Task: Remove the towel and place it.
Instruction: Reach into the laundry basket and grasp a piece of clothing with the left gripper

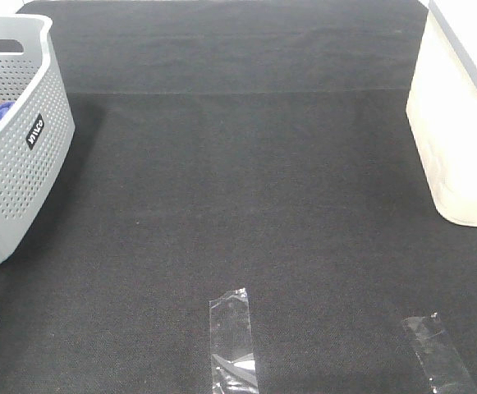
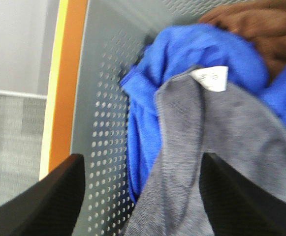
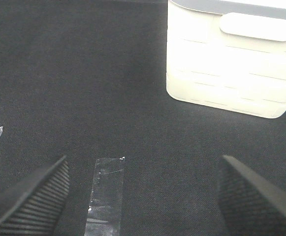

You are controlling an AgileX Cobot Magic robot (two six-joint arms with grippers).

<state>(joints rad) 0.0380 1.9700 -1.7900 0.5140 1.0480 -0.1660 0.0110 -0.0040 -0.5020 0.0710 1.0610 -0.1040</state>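
At ten o'clock, inside the grey basket (image 1: 25, 189), I see the towel (image 2: 221, 147) lying ungrasped against a blue cloth (image 2: 192, 54), my left gripper (image 2: 142, 162) partly open over it, my right gripper (image 3: 143, 160) agape, so lifting and placing are not yet done.

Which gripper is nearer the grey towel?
Left. The left gripper hangs open over the towel in the basket; the right gripper hovers over the mat near the cream bin.

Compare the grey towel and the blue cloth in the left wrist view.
The towel is muted grey; the blue cloth is bright blue. The towel lies on top, while the blue cloth is bunched beneath it against the wall of the perforated grey basket. Both are soft fabric lying inside it.
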